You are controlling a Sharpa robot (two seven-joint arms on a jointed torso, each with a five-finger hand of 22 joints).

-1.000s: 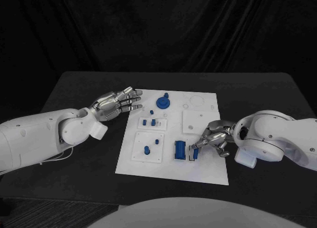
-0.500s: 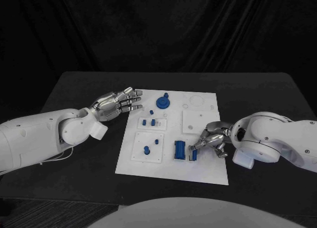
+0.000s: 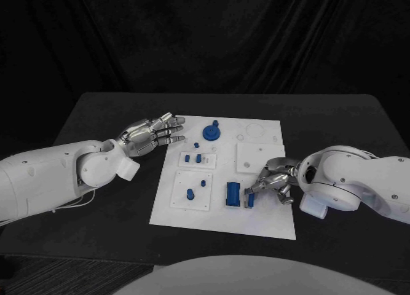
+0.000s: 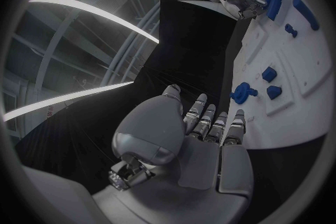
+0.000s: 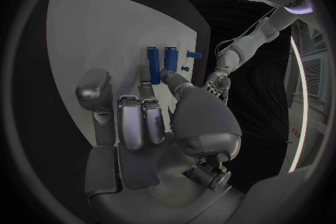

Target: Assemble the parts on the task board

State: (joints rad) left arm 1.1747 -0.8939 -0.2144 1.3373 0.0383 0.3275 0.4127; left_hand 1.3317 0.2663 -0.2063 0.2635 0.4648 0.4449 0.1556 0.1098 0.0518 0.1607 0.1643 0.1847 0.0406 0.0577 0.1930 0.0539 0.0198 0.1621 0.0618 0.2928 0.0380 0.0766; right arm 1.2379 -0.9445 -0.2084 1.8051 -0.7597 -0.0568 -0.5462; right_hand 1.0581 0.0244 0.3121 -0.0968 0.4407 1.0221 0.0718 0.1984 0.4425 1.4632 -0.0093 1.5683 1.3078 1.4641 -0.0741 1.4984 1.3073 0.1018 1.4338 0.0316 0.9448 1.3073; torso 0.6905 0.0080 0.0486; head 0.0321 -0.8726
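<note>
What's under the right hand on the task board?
Under the right hand, a blue part on the task board touches its fingertips, beside a longer blue block. Any grip is hidden.

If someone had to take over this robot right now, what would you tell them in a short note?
Left hand: open, holds nothing, hovering at the board's left edge.
Right hand: at the board's right side, fingers on a small blue part beside the long blue block; a firm grip cannot be told.
Other parts: round knob near the far edge, two pegs in the middle-left, two pieces in the near-left plate.
Done: several parts appear to sit on the board.
Left: seat the part at the right hand; check the rest.
</note>
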